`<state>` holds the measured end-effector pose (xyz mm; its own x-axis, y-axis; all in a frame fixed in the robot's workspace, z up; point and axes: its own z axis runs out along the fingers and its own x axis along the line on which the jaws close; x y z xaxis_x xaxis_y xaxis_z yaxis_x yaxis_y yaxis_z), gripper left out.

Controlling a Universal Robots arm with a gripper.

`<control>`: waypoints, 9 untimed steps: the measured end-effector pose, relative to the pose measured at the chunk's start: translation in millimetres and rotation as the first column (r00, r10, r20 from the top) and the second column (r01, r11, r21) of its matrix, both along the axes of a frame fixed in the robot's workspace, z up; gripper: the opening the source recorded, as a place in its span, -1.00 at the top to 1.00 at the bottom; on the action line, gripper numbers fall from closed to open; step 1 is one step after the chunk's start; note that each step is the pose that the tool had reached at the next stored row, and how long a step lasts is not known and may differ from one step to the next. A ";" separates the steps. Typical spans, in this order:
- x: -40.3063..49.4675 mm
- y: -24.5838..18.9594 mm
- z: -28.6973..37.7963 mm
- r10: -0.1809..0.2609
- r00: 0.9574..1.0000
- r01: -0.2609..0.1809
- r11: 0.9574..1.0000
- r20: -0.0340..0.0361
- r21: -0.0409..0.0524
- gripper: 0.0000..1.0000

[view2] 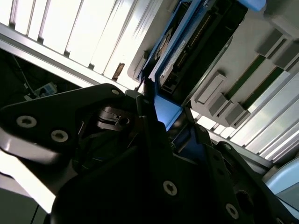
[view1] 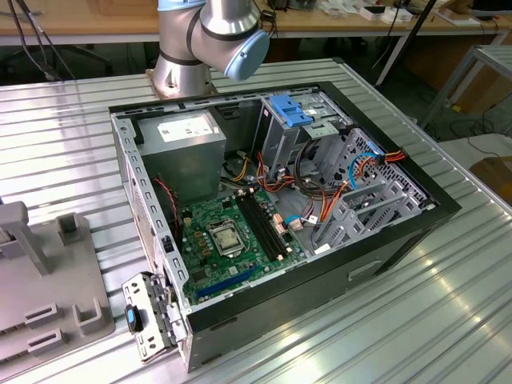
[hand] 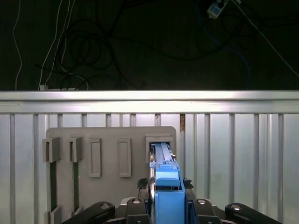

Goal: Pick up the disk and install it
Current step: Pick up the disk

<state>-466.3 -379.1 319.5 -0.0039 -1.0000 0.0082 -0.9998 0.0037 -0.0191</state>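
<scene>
The end effector (hand: 164, 185) is clamped on the disk (hand: 167, 198) and holds its blue frame from both sides. The disk stands on its edge at the end slot of the grey holder (hand: 112, 140), which lies on the ribbed metal tabletop (hand: 233, 154).

Looks like a robotics lab: arm base (view1: 180, 74) on a slatted aluminium table (view1: 64, 136), gutted PC case (view1: 320, 282), cable-strewn benches (view1: 336, 29) behind.
</scene>
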 end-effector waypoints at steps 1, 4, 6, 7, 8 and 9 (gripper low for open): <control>0.0 0.0 0.0 0.000 1.000 0.000 1.000 0.000 0.000 0.26; 0.0 0.0 0.0 0.000 1.000 0.000 1.000 0.000 0.000 0.26; 0.0 0.0 0.1 0.000 1.000 0.000 1.000 0.000 0.001 0.26; 0.0 0.1 0.2 0.000 1.000 0.000 1.000 0.000 0.006 0.26; 0.0 0.1 0.0 0.000 1.000 0.000 1.000 0.000 0.008 0.26; 0.0 0.0 -0.1 0.000 1.000 0.000 1.000 0.000 0.008 0.26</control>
